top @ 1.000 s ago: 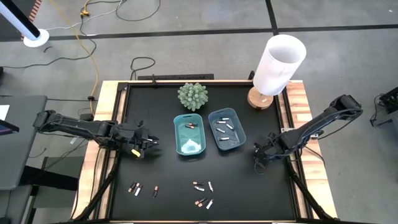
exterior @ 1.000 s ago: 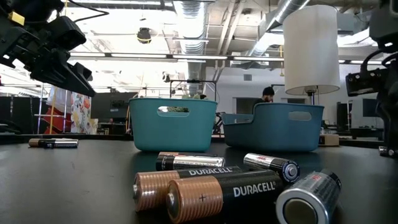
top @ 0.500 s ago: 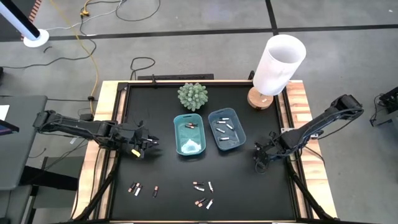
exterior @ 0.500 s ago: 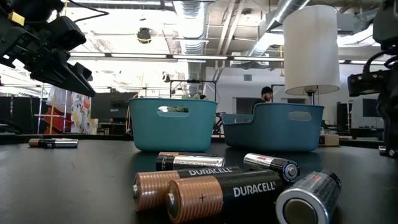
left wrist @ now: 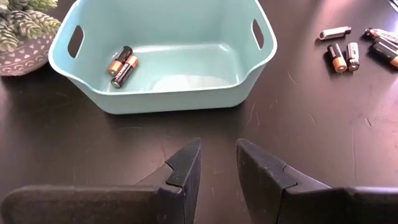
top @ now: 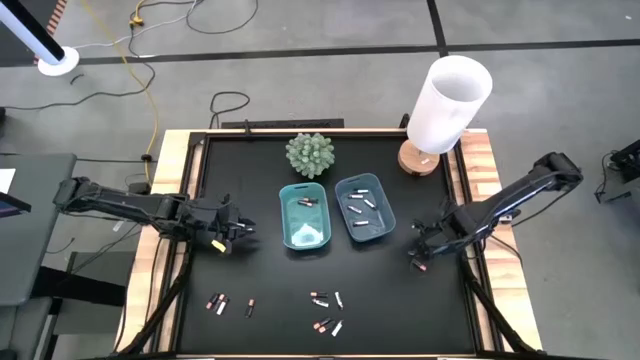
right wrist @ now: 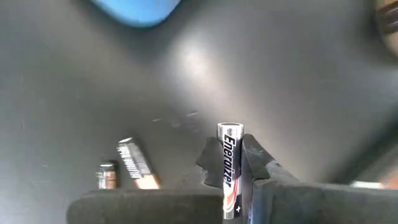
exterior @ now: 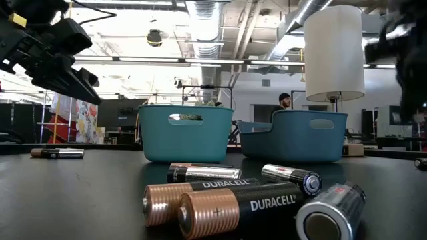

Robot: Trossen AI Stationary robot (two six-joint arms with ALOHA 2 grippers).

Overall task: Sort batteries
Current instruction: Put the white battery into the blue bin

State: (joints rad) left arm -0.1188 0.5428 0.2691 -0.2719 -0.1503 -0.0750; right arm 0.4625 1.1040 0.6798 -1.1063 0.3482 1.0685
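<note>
Black table lay bare between trays and front batteries, wood edge at sides. Lamp and plant stood at rear edge. Left tray held two copper-ended cells; right tray held silvery ones. Left gripper hovered left of trays, fingers slightly parted, empty. Right gripper hovered right of trays, clamped on battery marked "Energizer". Front batteries read "DURACELL".
</note>
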